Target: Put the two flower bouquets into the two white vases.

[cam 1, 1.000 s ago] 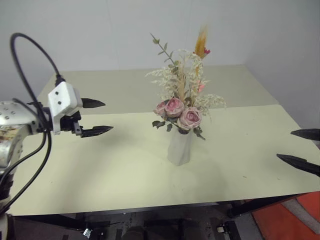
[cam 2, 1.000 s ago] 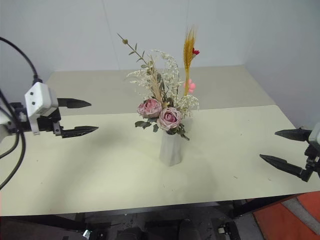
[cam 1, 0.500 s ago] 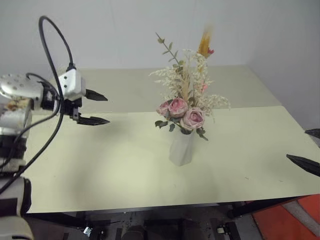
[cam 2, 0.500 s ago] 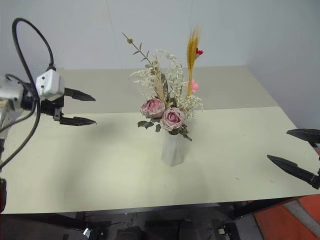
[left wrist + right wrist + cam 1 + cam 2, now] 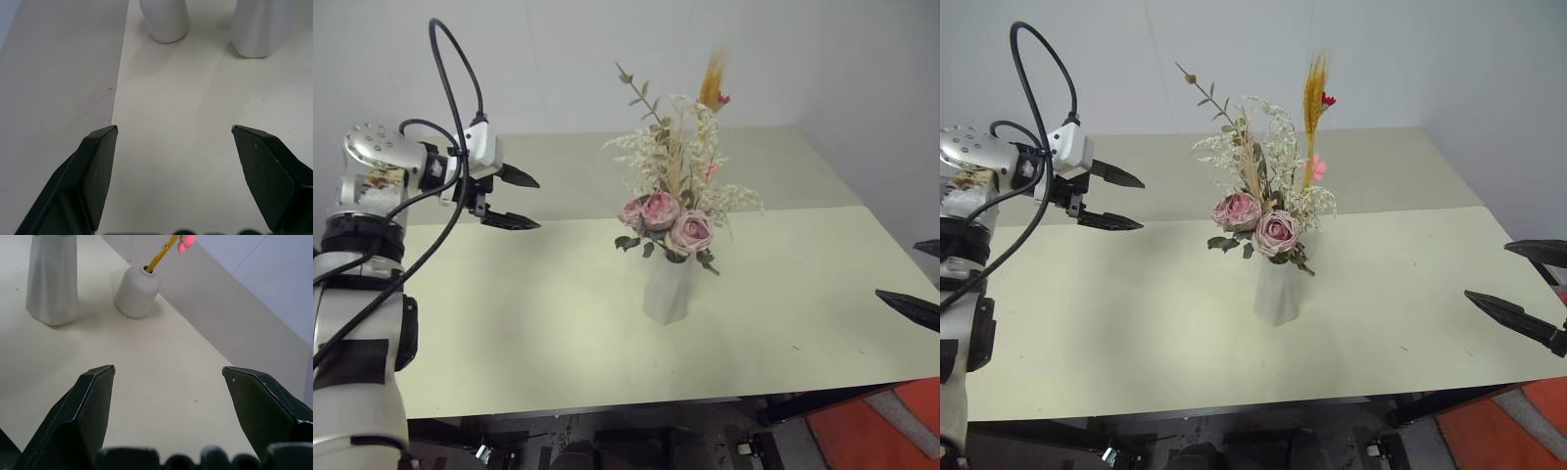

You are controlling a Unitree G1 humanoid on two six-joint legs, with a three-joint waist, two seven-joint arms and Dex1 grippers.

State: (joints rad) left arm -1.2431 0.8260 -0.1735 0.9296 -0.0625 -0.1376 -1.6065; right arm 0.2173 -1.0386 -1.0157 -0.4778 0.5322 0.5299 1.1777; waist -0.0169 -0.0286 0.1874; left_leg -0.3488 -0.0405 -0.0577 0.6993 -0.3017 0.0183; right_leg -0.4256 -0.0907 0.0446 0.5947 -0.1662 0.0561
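The taller faceted white vase [image 5: 668,289] stands mid-table and holds the bouquet of pink roses [image 5: 672,223] with leaves and pale sprigs. Just behind it, the shorter rounded white vase [image 5: 137,296] holds the thin yellow-orange stalks [image 5: 1311,93], with red berries at the top and a pink bow [image 5: 186,241]. My left gripper [image 5: 538,204] hangs open and empty above the table, well left of the vases. Its wrist view shows the base of the short vase [image 5: 164,19] and of the tall vase [image 5: 259,27]. My right gripper [image 5: 1487,270] is open and empty at the table's right edge.
The pale table [image 5: 538,323] has a seam [image 5: 803,209] running across it behind the vases. A white wall stands close behind the table. An orange-red patch of floor [image 5: 891,431] lies below the table's front right corner.
My left arm has swung toward the back of the table, nearer the vases, still open. The right gripper has drifted slightly toward the right edge. Vases and bouquets are unmoved.
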